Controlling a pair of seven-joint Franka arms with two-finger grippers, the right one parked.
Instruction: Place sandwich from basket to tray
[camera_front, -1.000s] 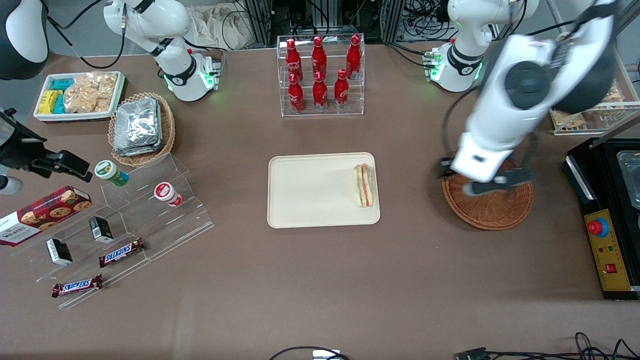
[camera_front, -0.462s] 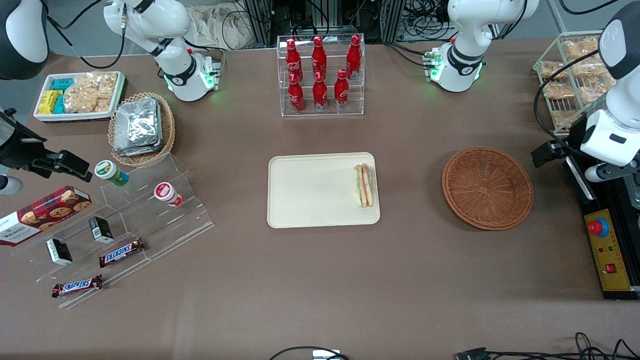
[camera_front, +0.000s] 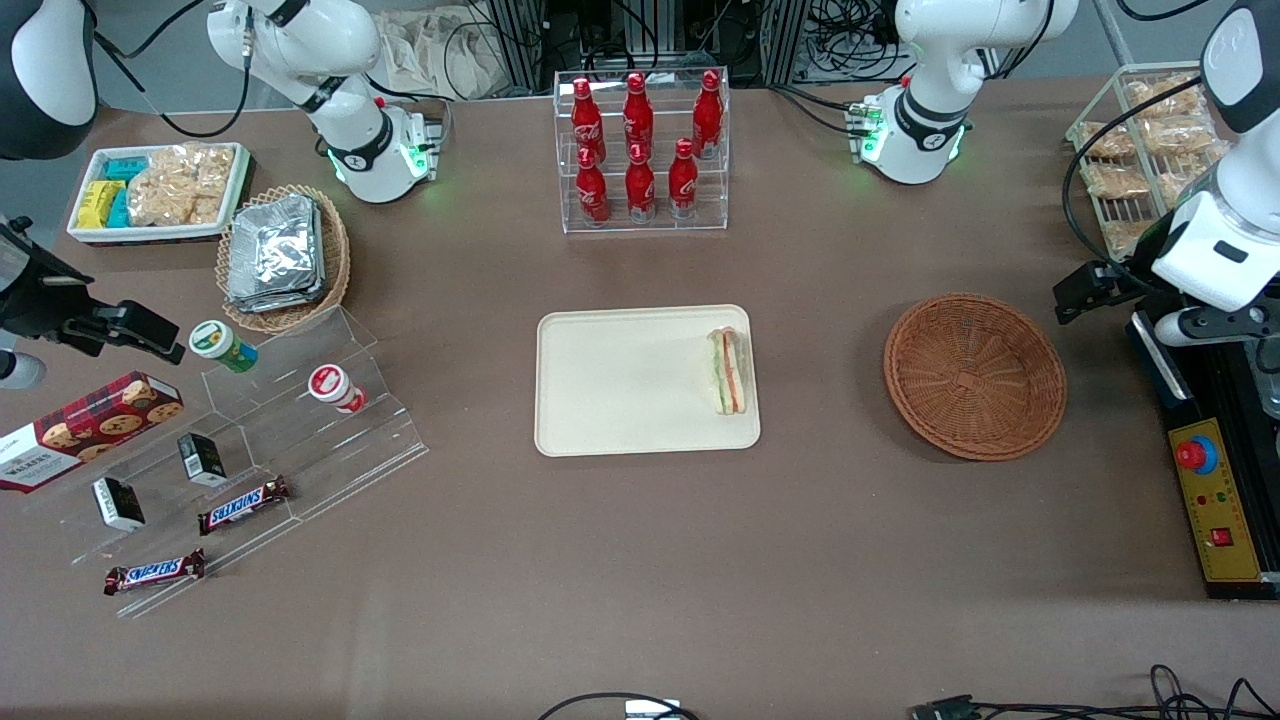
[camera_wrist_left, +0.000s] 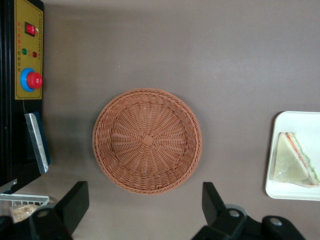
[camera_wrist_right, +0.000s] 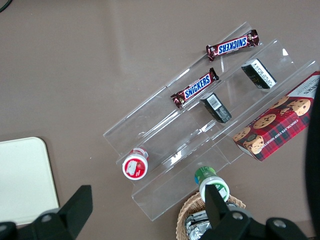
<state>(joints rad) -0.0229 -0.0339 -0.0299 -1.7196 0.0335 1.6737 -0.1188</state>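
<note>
Sandwich (camera_front: 729, 371) is seen lying on tray (camera_front: 620, 385), at the edge nearest basket (camera_front: 975, 376); basket left empty. Gripper (camera_wrist_left: 145, 212), over the basket 1 second ago, is now withdrawn toward the working arm's end of the counter, fingers (camera_wrist_left: 75, 202) spread, holding nothing. Placement is judged complete.

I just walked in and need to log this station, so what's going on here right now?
The job looks done. The sandwich lies on the tray, at the tray's edge nearest the basket, which holds nothing. The left arm's pincer is open and grips nothing; it hangs high above the table, over the working arm's end near the black control box.
</note>
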